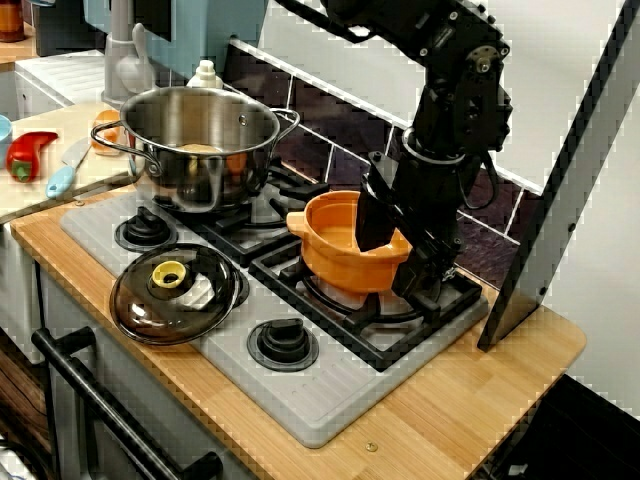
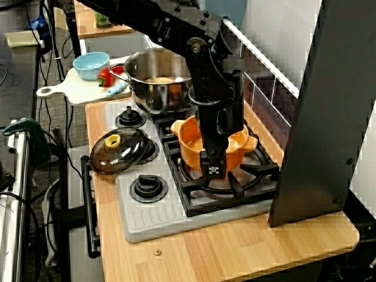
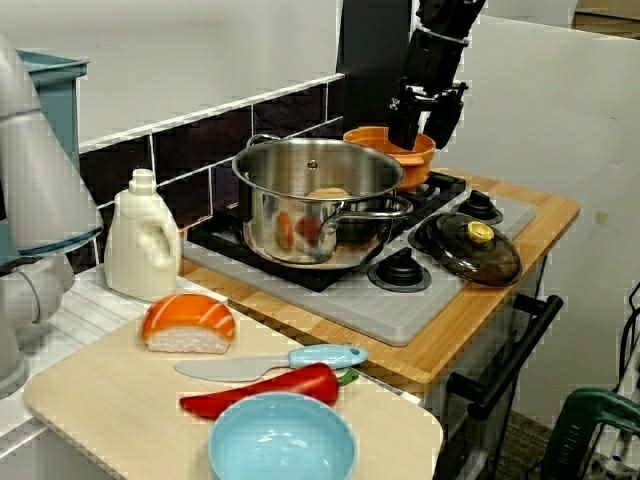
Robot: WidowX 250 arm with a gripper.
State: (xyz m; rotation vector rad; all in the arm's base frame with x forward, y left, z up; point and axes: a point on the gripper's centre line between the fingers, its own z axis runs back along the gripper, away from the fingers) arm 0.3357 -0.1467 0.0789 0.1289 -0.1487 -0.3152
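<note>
You are losing the arm [image 1: 450, 90] past the top edge in every view. The gripper [image 1: 400, 255] is covering part of the orange pot [image 1: 335, 255], and the pot's wall is hiding whether the fingers are clamping.

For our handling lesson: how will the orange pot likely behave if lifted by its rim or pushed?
The orange pot looks plastic, so probably stiff and light. Lifted by one wall, it may tilt. Pushed, it might snag on the grate.
</note>
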